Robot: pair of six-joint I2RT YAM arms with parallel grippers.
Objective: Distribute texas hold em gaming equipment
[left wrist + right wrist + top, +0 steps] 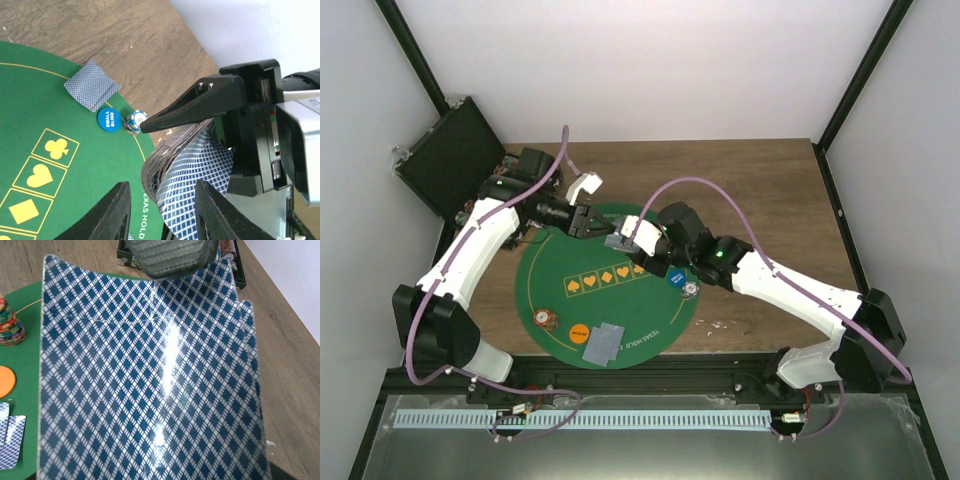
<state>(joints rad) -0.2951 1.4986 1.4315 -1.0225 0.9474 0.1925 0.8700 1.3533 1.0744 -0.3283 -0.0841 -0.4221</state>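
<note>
One deck (150,380), seemingly in right gripper (627,238)

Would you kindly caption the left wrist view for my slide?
Right gripper holds the card deck over the green mat; small-blind disc beyond.

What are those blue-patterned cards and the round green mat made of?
The cards are probably plastic-coated paper or plastic: a bright glare streak shows gloss, and they bend without creasing. The green mat looks like matte felt or cloth: no shine, printed yellow suits.
</note>
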